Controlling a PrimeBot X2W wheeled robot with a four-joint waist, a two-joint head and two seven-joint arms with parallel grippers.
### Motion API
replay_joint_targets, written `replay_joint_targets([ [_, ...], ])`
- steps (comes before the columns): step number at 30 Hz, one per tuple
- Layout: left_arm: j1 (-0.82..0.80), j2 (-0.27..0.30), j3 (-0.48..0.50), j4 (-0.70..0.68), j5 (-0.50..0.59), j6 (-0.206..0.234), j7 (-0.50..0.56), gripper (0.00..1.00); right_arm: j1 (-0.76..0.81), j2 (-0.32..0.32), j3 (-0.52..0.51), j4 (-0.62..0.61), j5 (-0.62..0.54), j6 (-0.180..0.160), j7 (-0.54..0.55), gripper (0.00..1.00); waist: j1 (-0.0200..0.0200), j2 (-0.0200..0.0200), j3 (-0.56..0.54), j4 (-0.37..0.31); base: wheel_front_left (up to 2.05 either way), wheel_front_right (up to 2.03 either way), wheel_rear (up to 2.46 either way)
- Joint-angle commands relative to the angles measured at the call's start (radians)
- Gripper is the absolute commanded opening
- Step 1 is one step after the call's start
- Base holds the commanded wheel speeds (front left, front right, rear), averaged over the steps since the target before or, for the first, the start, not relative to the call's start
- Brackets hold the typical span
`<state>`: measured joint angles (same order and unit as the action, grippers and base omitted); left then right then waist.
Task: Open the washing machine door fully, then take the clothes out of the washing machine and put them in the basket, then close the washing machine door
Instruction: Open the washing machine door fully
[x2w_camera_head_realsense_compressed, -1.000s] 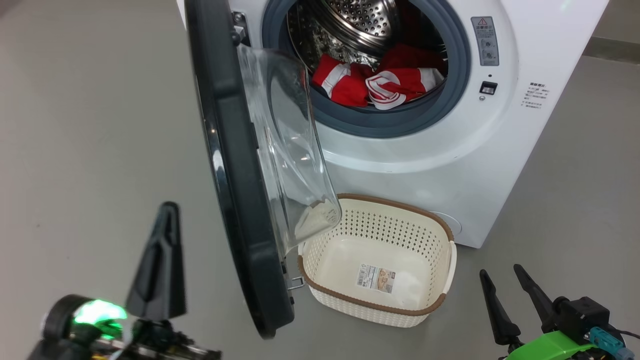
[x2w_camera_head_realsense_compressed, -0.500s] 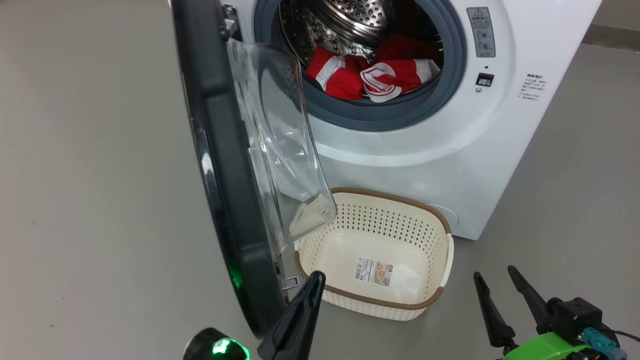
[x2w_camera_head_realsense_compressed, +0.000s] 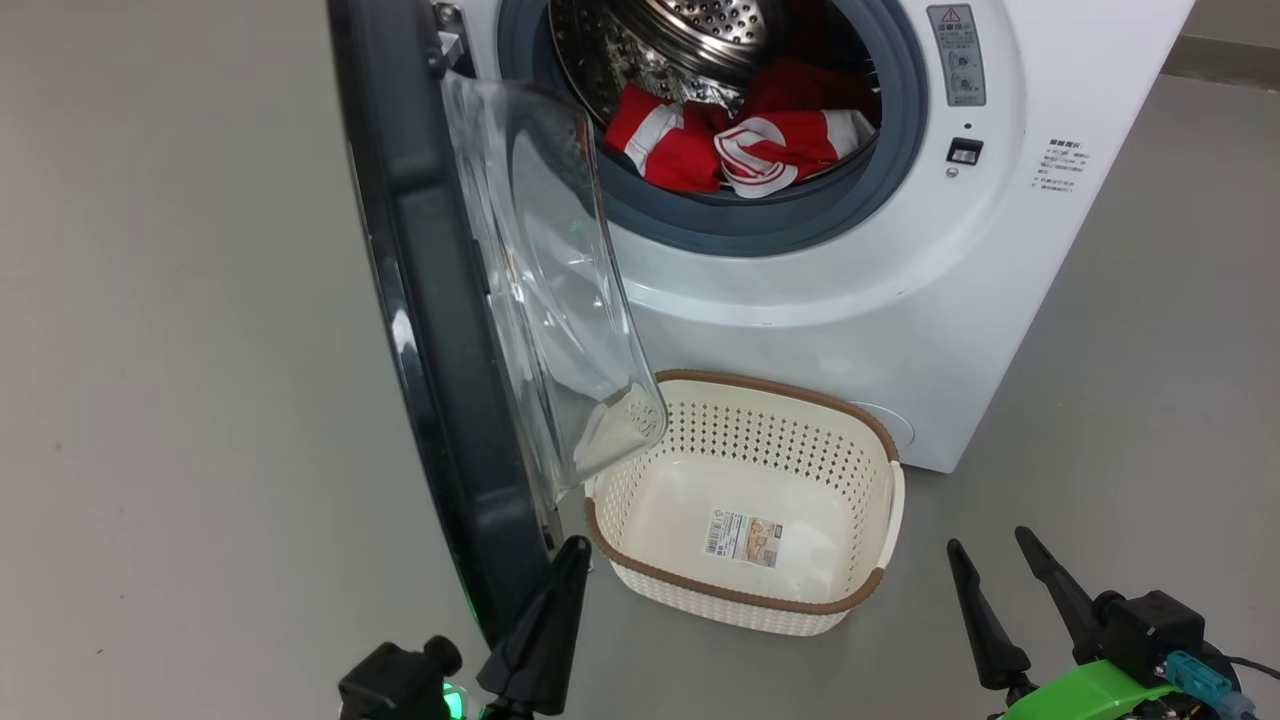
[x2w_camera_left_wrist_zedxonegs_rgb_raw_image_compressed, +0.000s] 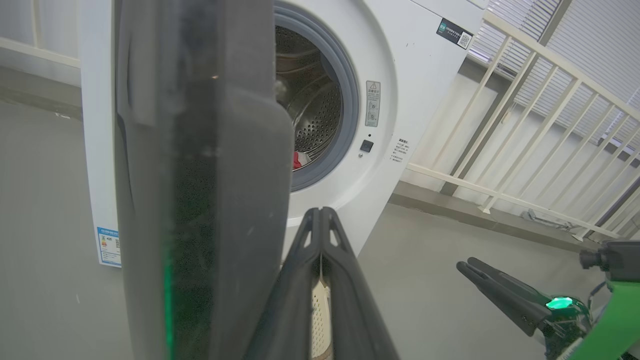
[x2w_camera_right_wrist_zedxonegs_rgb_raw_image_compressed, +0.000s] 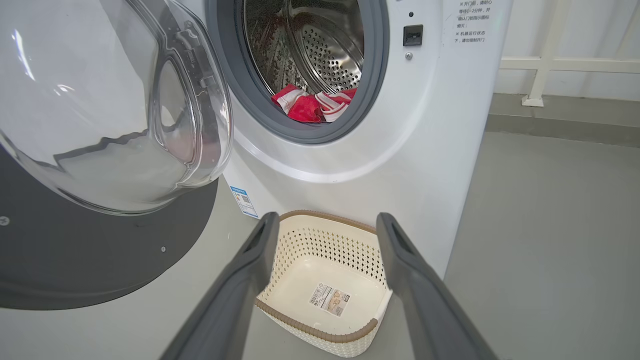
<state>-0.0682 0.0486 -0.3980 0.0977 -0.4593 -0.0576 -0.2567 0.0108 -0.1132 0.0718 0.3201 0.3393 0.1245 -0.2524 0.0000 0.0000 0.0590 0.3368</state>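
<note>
Left of the clenched left pincer (x2w_camera_head_realsense_compressed: 570, 560), head view: shows the washing machine door (x2w_camera_head_realsense_compressed: 440, 380) edge-on, partly open. Push its inner rim outward, clear of the basket (x2w_camera_head_realsense_compressed: 790, 395) between this and the released right pincer (x2w_camera_head_realsense_compressed: 990, 545). Left wrist view: cannot confirm contact with the door; hides most of the clothes (x2w_camera_left_wrist_zedxonegs_rgb_raw_image_compressed: 296, 161). Right wrist view: cuts off the door's rim; places basket just ahead, clothes beyond, inside the washing machine (x2w_camera_right_wrist_zedxonegs_rgb_raw_image_compressed: 425, 125).

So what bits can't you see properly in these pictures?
Head view: the washing machine door covers the basket at its left corner.
Left wrist view: that door hides the clothes except one red scrap.
Head view: label print on the washing machine is too small to read.
</note>
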Motion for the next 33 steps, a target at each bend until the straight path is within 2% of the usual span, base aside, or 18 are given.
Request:
replay_joint_targets([
  [1, -0.035, 0.002, 0.036, -0.017, -0.006, 0.007, -0.005, 0.00, -0.040, -0.012, 0.018, -0.027, -0.017, 0.006, -0.009, 1.00, 0.0000, 0.0000, -0.001, 0.000, 0.00, 0.00, 0.00],
  [20, 0.000, 0.002, 0.156, 0.024, 0.030, 0.006, -0.005, 0.00, -0.023, -0.009, -0.001, -0.064, -0.020, 0.006, -0.009, 1.00, 0.0000, 0.0000, -0.038, 0.040, 0.00, 0.00, 0.00],
  [33, 0.013, 0.002, 0.318, 0.032, 0.057, -0.002, -0.005, 0.00, -0.023, -0.003, 0.015, -0.074, -0.021, 0.006, -0.009, 1.00, 0.0000, 0.0000, -0.035, 0.077, 0.00, 0.00, 0.00],
])
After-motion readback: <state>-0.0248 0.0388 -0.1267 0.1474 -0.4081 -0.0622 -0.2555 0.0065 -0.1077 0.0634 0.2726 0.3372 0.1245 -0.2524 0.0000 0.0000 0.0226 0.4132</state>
